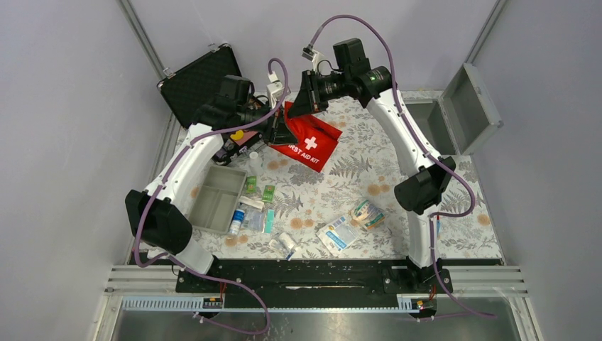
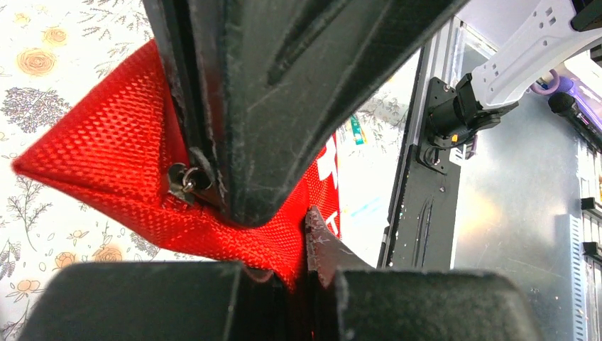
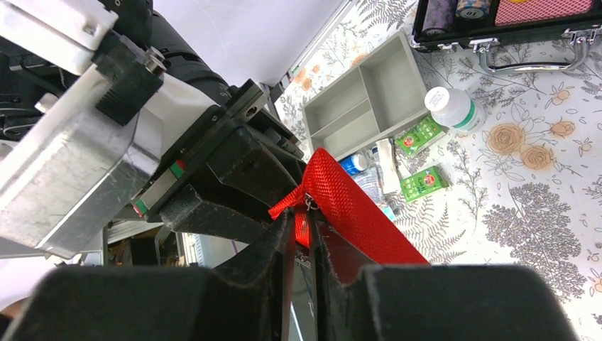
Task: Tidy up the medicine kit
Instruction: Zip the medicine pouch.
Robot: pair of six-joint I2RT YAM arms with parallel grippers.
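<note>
The red first-aid pouch is held up over the back middle of the table between both grippers. My left gripper is shut on the pouch's fabric edge. My right gripper is shut on the zipper pull at the pouch's raised corner. The pull also shows in the left wrist view, under the right gripper's finger. The medicine kit, a silver-grey metal box, stands at the back right with its lid open; neither gripper is near it.
A black foam-lined case stands open at the back left. A grey divided tray sits at the left. Green packets, small bottles and gauze packs lie scattered at the front middle. A white bottle stands by the tray.
</note>
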